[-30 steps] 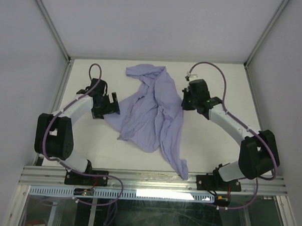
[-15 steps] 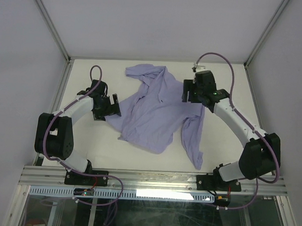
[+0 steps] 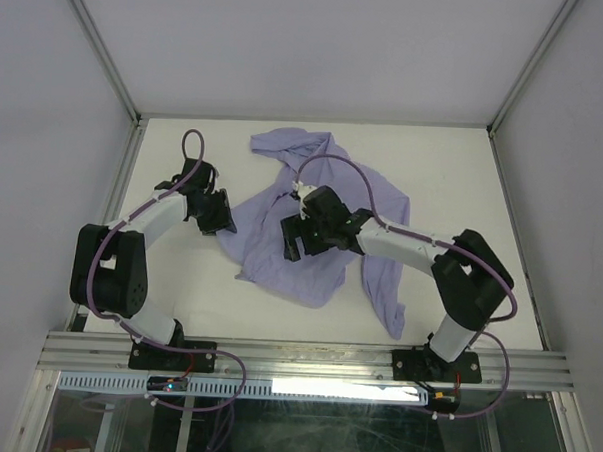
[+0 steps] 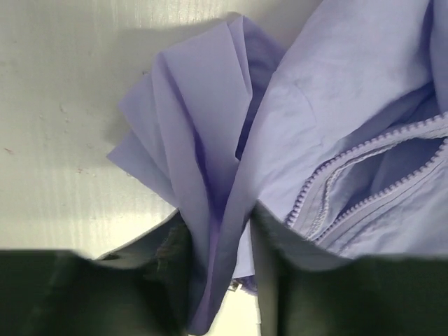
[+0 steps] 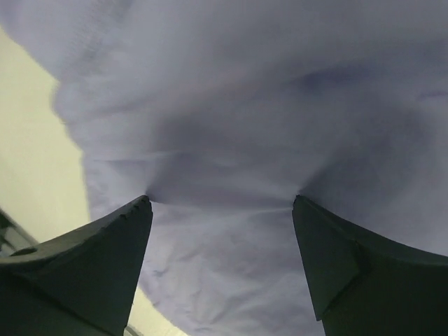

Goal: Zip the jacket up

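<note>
Top view, jacket: the jacket [image 3: 266,246] lies crumpled in the middle of the surface [image 3: 454,163], not flat at all, with one sleeve trailing toward the near edge on the right.
Top view, left hand: the left hand [image 3: 222,215] sits at the jacket's left edge, low on the fabric.
Top view, right hand: the right hand [image 3: 293,241] reaches right across the cloth, its arm lying over the middle of the garment.
Left wrist, grip: the fingers [image 4: 168,259] are pulled in narrow with a bunched fold of purple fabric pinched between them, so this hand has hold of the jacket.
Left wrist, zipper: two rows of zipper teeth [image 4: 364,182] run just right of the pinched fold. They're apart, so nothing's zipped. I can't see a slider.
Right wrist, hand: the fingers [image 5: 105,245] are spread wide, tips against the fabric, which fills the gap between them. Nothing is clamped. The shot's kinda blurry and there's no zipper in it.
Step in hand: I'd say this is only the sorting-out stage, with one side pinned while the other hand goes for a hold. The zipping itself hasn't begun.
Next move: probably the right hand has to close on the loose front panel and pull it out flat, so both zipper rows line up and the slider turns up.
</note>
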### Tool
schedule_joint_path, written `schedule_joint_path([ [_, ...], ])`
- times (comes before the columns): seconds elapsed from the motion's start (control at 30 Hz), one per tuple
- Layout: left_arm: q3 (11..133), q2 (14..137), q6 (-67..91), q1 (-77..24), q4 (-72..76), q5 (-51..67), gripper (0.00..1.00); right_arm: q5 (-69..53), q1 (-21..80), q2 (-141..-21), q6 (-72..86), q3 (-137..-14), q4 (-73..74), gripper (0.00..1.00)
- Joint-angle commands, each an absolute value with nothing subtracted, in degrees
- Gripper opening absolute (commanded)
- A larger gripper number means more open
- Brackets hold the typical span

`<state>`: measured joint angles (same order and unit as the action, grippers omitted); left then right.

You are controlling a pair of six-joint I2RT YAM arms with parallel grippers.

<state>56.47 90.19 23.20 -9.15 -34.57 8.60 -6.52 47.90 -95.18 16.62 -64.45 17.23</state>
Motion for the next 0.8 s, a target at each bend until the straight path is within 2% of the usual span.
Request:
schedule_joint_path([
  [0.0,57.08,89.74,22.97,-8.95,-31.86,9.61,0.24,-5.29,46.22,-97.78,20.5,-61.83,14.86,0.86],
  [0.1,57.3,88.87,23.44,-8.96,-31.79,8.26,0.01,-3.93,42.33,-96.8,21.15,-57.96,15.47,0.88],
  [0.13,57.44,88.45,23.66,-8.94,-32.04,7.47,0.0,-3.83,40.2,-96.05,21.52,-56.47,15.66,0.88],
  [0.33,60.99,84.84,22.84,-8.95,-38.17,-2.49,0.0,-0.97,27.43,-88.87,21.32,-49.31,19.02,0.92],
  [0.53,66.69,84.13,20.88,-8.92,-45.14,-15.17,0.0,0.44,15.63,-85.63,20.02,-49.07,23.6,0.93],
  [0.77,67.94,82.37,20.34,-8.88,-46.48,-14.35,0.0,0.44,21.45,-80.08,16.97,-54.82,26.66,0.93],
])
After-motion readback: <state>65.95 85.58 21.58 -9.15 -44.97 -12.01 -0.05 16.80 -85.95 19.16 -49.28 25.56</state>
